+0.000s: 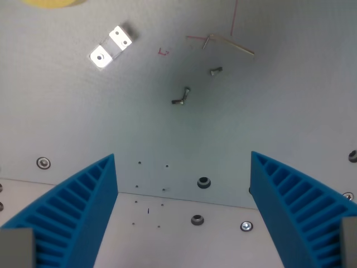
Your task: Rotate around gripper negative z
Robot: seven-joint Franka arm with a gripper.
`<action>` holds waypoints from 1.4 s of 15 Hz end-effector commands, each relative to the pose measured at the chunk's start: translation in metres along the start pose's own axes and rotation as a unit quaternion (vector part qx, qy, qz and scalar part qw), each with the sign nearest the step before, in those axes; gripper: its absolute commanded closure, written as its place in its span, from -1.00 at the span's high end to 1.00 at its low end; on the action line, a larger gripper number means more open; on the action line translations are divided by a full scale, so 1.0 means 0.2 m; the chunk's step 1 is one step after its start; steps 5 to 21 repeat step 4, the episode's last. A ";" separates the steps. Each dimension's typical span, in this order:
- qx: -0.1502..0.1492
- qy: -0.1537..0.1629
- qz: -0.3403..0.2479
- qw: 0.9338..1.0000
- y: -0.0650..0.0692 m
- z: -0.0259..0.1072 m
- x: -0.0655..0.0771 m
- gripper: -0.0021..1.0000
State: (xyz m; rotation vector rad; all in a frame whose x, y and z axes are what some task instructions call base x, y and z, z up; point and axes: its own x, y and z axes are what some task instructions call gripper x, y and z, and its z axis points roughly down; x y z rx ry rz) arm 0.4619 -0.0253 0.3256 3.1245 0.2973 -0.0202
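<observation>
My gripper point(183, 167) hangs open above a grey table, with nothing between its two blue ribbed fingers point(83, 206). The other finger point(290, 201) stands at the wrist view's right. Below and beyond the gap lie two small screws point(181, 97) close together and a third screw point(216, 71) a little farther off. A bent metal bracket point(111, 46) with three holes lies at the upper left. A thin hex key point(231, 43) rests at the upper right beside red pen marks point(163, 52).
A yellow object point(53, 3) is cut off by the top edge. The panel seam runs across the lower part, with bolts point(43, 163) and a black hole point(204, 182) set in the surface. More bolts point(246, 226) sit near the right finger.
</observation>
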 end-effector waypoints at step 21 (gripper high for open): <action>-0.001 0.003 -0.105 0.994 0.00 -0.02 0.00 1.00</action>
